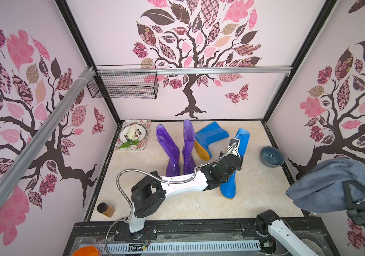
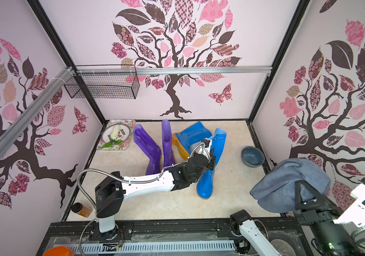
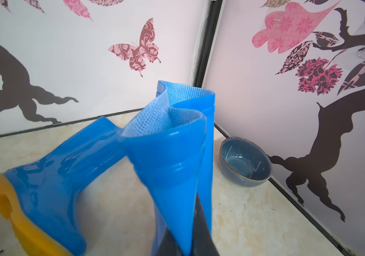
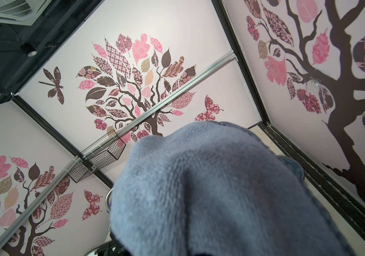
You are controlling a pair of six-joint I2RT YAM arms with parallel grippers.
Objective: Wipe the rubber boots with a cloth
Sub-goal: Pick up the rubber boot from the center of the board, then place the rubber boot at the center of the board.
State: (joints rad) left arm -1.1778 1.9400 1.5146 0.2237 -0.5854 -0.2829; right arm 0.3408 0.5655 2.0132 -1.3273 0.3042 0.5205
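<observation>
- L gripper (image 3: pixel 190 237) is pinching the top of the blue boot (image 1: pixel 232 177). Jaws are squeezing tight on its wall, so the rim is folding in.
- That boot is standing mid surface (image 1: pixel 177 206), toe pointing at the front edge.
- 2nd blue boot (image 1: pixel 210 135) is lying on its side behind it, w/ its sole facing the purple boots (image 1: pixel 170 153), which are standing up.
- R gripper (image 2: pixel 301 188) is hanging high at front right, closed on the cloth (image 1: pixel 328 184), which is drooping over it, off the surface.
- Bowl (image 1: pixel 271 156) is sitting by the right edge, tray (image 1: pixel 147 124) in the back-left corner, jar (image 1: pixel 106 209) by the front-left edge.
- Open room is showing in front of the boots & btw blue boot and bowl.
</observation>
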